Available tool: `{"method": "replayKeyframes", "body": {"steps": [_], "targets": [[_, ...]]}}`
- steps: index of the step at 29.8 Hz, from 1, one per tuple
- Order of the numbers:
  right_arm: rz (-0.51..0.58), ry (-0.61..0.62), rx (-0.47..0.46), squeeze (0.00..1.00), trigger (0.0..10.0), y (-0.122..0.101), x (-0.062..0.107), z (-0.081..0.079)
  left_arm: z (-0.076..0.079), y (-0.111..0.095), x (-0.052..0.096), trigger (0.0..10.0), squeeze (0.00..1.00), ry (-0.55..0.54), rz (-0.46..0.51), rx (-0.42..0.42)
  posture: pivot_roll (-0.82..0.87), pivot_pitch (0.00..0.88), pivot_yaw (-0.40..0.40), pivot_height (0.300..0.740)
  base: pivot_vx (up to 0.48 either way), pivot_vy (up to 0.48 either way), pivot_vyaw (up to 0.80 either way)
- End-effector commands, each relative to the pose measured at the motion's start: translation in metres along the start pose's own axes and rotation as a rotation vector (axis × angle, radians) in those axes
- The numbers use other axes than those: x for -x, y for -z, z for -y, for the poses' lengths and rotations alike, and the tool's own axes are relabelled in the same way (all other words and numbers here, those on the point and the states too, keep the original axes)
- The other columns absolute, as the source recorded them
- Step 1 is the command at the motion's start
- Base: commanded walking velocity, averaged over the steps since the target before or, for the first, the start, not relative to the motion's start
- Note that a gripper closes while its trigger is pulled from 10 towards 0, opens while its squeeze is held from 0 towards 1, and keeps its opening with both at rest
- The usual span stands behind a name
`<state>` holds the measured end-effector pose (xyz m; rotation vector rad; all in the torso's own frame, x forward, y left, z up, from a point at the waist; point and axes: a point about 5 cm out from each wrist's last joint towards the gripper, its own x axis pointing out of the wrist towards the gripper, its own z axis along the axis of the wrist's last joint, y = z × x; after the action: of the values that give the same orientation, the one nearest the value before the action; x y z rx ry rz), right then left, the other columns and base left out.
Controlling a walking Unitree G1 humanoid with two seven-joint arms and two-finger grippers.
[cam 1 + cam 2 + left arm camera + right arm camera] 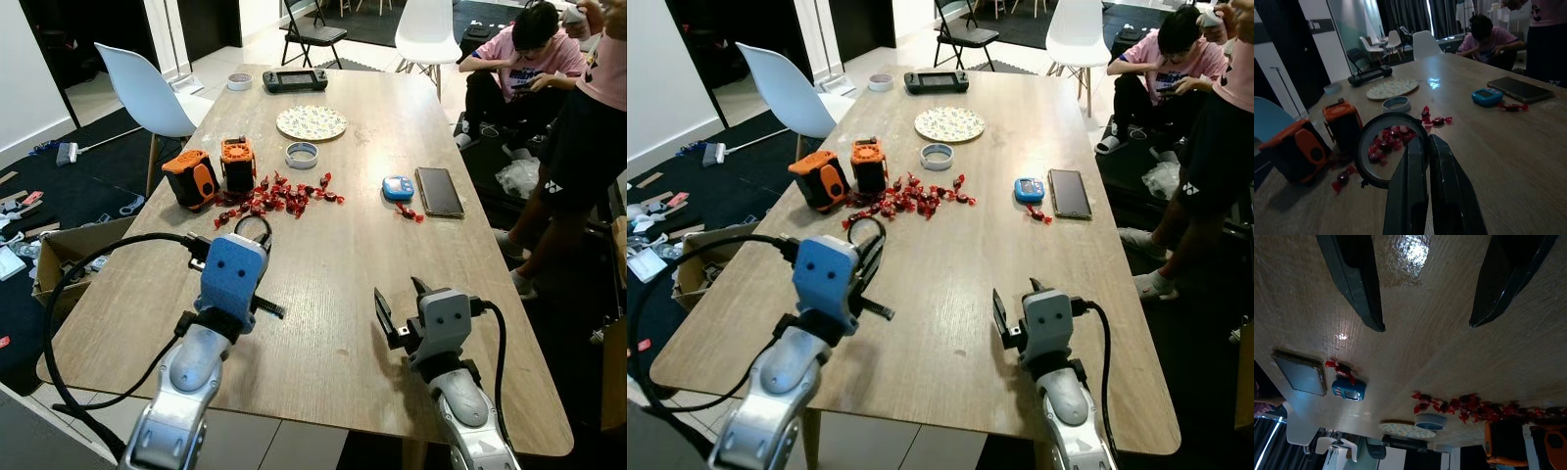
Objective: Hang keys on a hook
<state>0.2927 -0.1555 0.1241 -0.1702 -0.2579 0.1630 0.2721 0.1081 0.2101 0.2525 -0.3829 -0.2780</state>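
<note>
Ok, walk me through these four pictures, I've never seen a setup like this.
It is a humanoid robot with two silver arms. Two pictures come from its head, looking down at a wooden table; the other two come from cameras on each wrist. The left gripper is shut on a black ring. The right gripper hovers open over bare wood. On the table lie red candies, two orange devices, a patterned plate, a phone and a game controller. People are at the far right.

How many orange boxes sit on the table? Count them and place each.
2. One orange box lies tilted near the table's left edge; the other orange box stands upright just to its right, beside the red candies. None seems hidden.
</note>
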Motion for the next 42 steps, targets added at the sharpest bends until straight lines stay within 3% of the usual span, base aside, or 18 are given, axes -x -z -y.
{"method": "replayKeyframes", "body": {"steps": [1,5,19,42], "targets": [[-0.014,0.004,-0.002,0.00,10.0,0.0043,0.0029,0.0013,0.0036,0.0019,0.0022,10.0,0.00,-0.013,0.007,-0.018,0.09,0.163,-0.016,0.740,0.000,0.000,0.00],[-0.011,0.005,-0.005,0.00,10.0,0.0041,0.0027,0.0010,0.0010,0.0043,0.0014,10.0,0.00,-0.055,0.021,-0.057,0.09,0.165,-0.015,0.740,0.000,0.000,0.00],[-0.005,0.002,-0.005,0.00,10.0,0.0032,0.0021,0.0004,0.0026,0.0066,-0.0010,10.0,0.00,-0.085,0.029,-0.053,0.08,0.168,-0.019,0.740,0.000,0.000,0.00],[-0.010,-0.006,0.002,0.00,10.0,0.0046,0.0016,-0.0043,-0.0005,0.0095,0.0000,10.0,0.00,-0.090,0.022,-0.064,0.10,0.171,-0.015,0.740,-0.401,0.000,0.00]]}}
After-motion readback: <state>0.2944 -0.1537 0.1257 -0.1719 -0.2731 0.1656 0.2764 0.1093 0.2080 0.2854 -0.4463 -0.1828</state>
